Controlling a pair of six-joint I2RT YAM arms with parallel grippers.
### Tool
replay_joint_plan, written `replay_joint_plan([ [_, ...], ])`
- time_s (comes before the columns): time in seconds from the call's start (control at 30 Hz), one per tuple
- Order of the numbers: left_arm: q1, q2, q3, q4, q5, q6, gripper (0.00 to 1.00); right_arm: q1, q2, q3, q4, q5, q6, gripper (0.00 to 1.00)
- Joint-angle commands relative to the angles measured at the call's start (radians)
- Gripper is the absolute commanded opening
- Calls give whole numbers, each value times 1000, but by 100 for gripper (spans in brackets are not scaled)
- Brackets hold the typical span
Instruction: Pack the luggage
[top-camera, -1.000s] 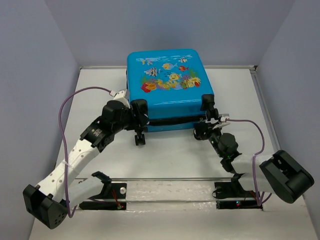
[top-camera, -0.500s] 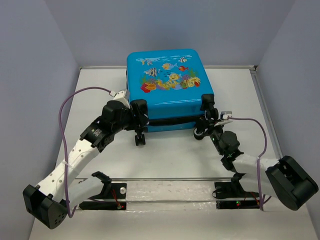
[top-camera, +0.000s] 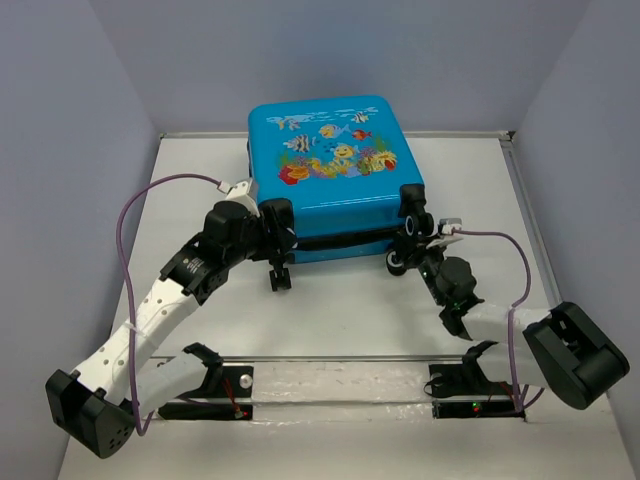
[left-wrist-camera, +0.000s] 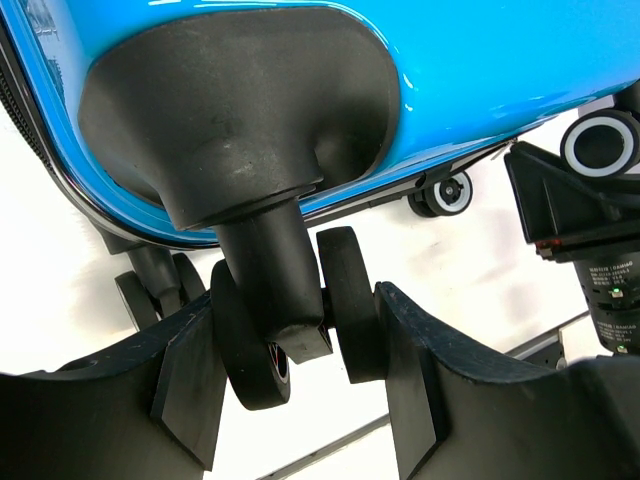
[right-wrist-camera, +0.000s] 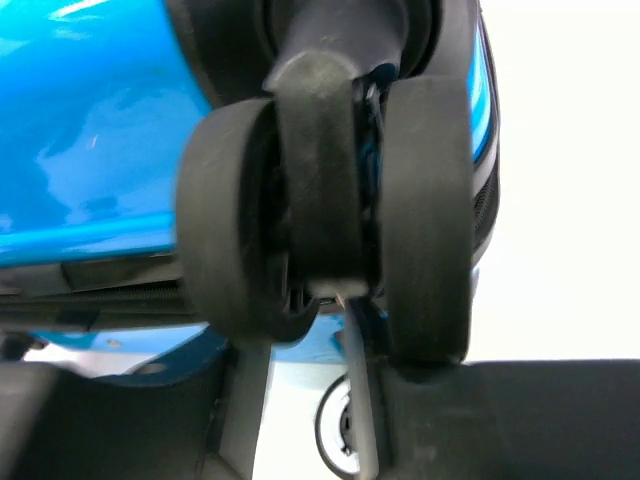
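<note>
**Soft, even light; close views blurring**

Bright, diffuse light is falling from above, leaving only faint shadows on the white table (top-camera: 340, 310). The glossy luggage (top-camera: 335, 160) is catching small highlights. The right wrist view is blurring at close range.

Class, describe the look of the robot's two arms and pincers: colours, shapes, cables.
The left arm has a white link between black joints; the right arm shows similar black joints. A purple cable loops along each. The left pincer and right pincer have black, angular fingers.

Bright blue hard-shell luggage (top-camera: 335, 175) — closed, flat on the table, fish-print face up, wheels toward the arms
</note>
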Motion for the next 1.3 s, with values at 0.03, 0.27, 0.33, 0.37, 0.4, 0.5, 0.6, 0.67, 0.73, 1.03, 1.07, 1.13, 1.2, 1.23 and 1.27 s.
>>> replay_joint_plan([
  [0.03,-17,-108,110,280,159,92,6,-8,-82,-70,-6,11,33,46],
  [0.27,-14,-106,122,276,157,98,6,-8,-116,-64,-84,8,31,46],
  [0.33,-13,-109,119,274,159,98,6,-8,-110,-55,-85,19,19,46],
  [0.37,-13,-111,119,274,157,98,6,-8,-107,-44,-85,21,18,46],
  [0.4,-13,-112,116,274,157,98,6,-8,-92,-35,-85,15,13,46],
  [0.5,-13,-112,115,274,160,98,6,-8,-40,-3,-73,16,-10,46],
  [0.6,-11,-112,112,271,162,100,6,-8,-15,13,-23,22,-45,45],
  [0.67,-11,-114,113,268,162,101,6,-8,-4,29,-21,5,-64,45],
  [0.73,-10,-112,118,263,160,104,6,-8,22,66,-27,10,-90,44],
  [1.03,-8,-114,102,262,163,104,6,-8,93,88,68,31,-127,20],
  [1.07,-8,-112,99,265,165,103,6,-8,102,88,80,28,-125,12],
  [1.13,-7,-112,95,268,165,103,6,-8,120,85,123,19,-127,9],
  [1.2,-5,-114,90,268,165,103,6,-8,116,80,128,-1,-127,7],
  [1.23,-5,-114,90,269,166,103,6,-8,110,77,128,-7,-123,7],
  [1.27,-5,-112,90,268,163,106,6,-8,102,68,128,-18,-120,7],
])
